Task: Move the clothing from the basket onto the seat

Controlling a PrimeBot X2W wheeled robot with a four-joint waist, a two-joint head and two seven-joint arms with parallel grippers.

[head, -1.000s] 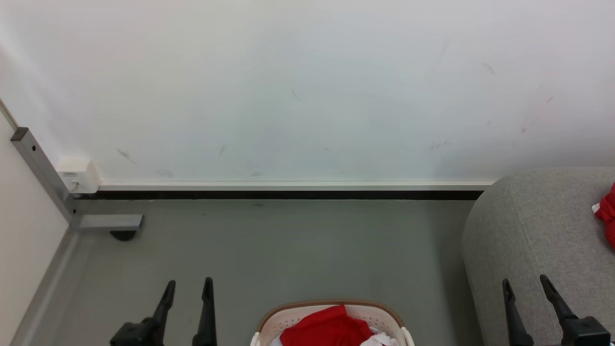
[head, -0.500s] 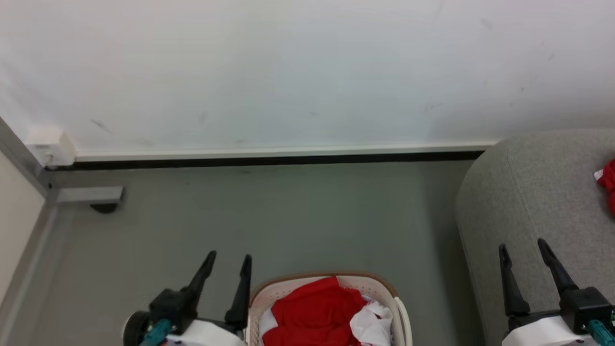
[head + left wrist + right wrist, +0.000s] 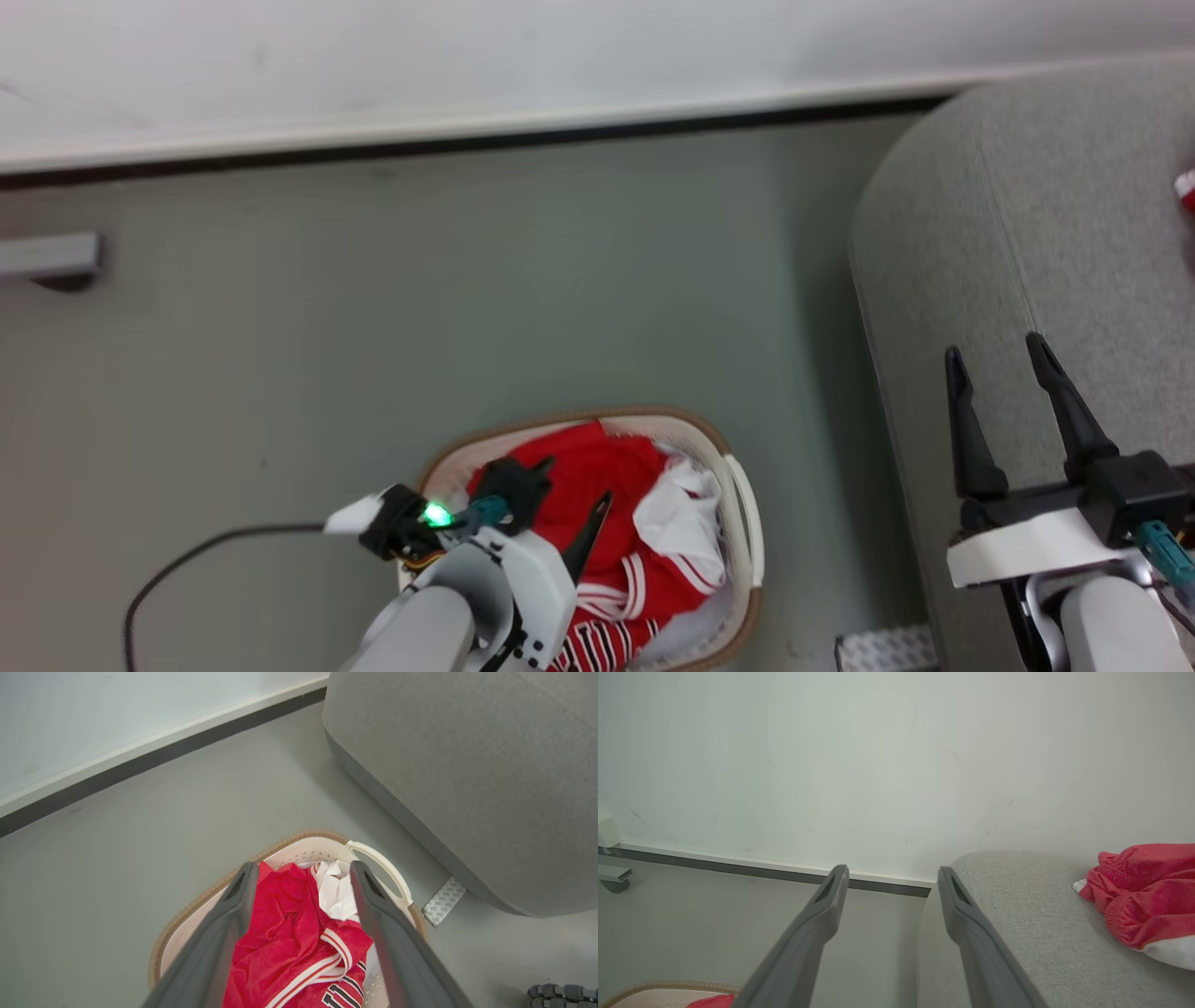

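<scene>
The white basket (image 3: 653, 416) with its tan rim stands on the grey floor, holding bright red clothing (image 3: 597, 471) with white stripes and a white piece (image 3: 686, 513). My left gripper (image 3: 577, 485) hangs open just above that pile, touching nothing; in the left wrist view its fingers (image 3: 233, 914) frame the clothing (image 3: 285, 933) and the basket (image 3: 299, 837). My right gripper (image 3: 993, 347) stands open and empty over the left end of the grey seat (image 3: 1027, 215). A red-and-white garment (image 3: 1143, 891) lies on the seat (image 3: 1017, 919).
A white wall with a dark baseboard (image 3: 467, 145) runs along the far side. A grey metal foot (image 3: 47, 254) sits at the far left, and a black cable (image 3: 187, 551) hangs from my left gripper above the floor left of the basket. A patterned plate (image 3: 882, 649) lies by the seat's base.
The head camera has tilted down, so the whole picture shifted up. My left gripper swung right from beside the basket to over the clothing. The right gripper stays open.
</scene>
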